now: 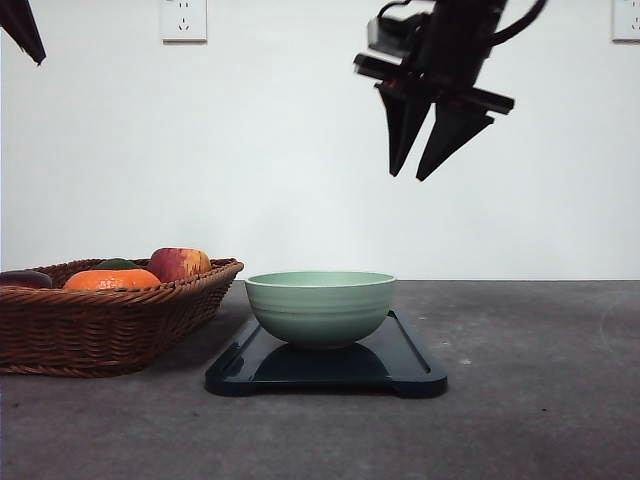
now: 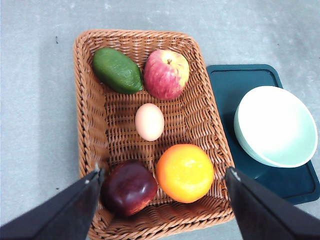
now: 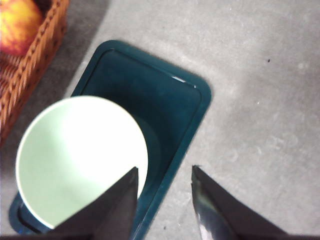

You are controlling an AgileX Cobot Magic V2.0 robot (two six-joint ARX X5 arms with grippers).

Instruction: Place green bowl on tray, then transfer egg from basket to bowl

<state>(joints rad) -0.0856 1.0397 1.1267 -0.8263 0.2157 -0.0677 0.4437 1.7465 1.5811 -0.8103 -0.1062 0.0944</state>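
Bowl: sits on tray; first step looks done.
Right gripper: raised, parted, empty.
Left gripper: wide apart above basket.
Next: lower onto egg, pinch gently.

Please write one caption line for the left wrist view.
Open left gripper above basket holding egg among fruit.
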